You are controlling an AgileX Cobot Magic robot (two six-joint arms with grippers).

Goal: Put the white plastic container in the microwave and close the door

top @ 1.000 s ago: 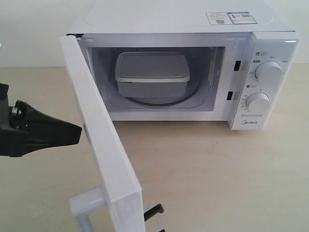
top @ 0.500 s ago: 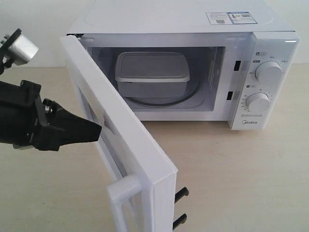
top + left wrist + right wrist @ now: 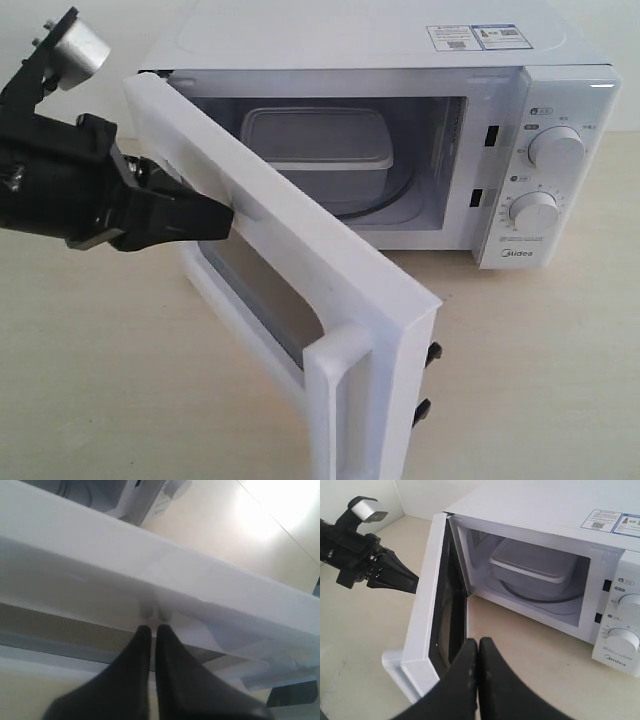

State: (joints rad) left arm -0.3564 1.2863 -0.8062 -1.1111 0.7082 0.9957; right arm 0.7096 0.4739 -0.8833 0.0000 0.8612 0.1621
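The white plastic container (image 3: 318,150) sits inside the white microwave (image 3: 400,45) on the glass turntable; the right wrist view shows the container (image 3: 532,565) too. The door (image 3: 290,250) stands partly open, swung out toward the front, its bar handle (image 3: 340,400) low in the exterior view. My left gripper (image 3: 228,218) is shut, its tips pressed against the door's outer face beside the window (image 3: 60,625). In the left wrist view the left gripper (image 3: 151,628) touches the white frame. My right gripper (image 3: 479,642) is shut and empty, held back in front of the door (image 3: 427,625).
The microwave stands on a pale beige tabletop (image 3: 540,360). Two round dials (image 3: 557,148) sit on its right panel. Two black latch hooks (image 3: 432,352) stick out of the door's free edge. A wall runs behind the microwave.
The left gripper has moved right and up against the door's outer face. The door has swung toward the microwave, its free edge travelling rightward. The container has not moved.
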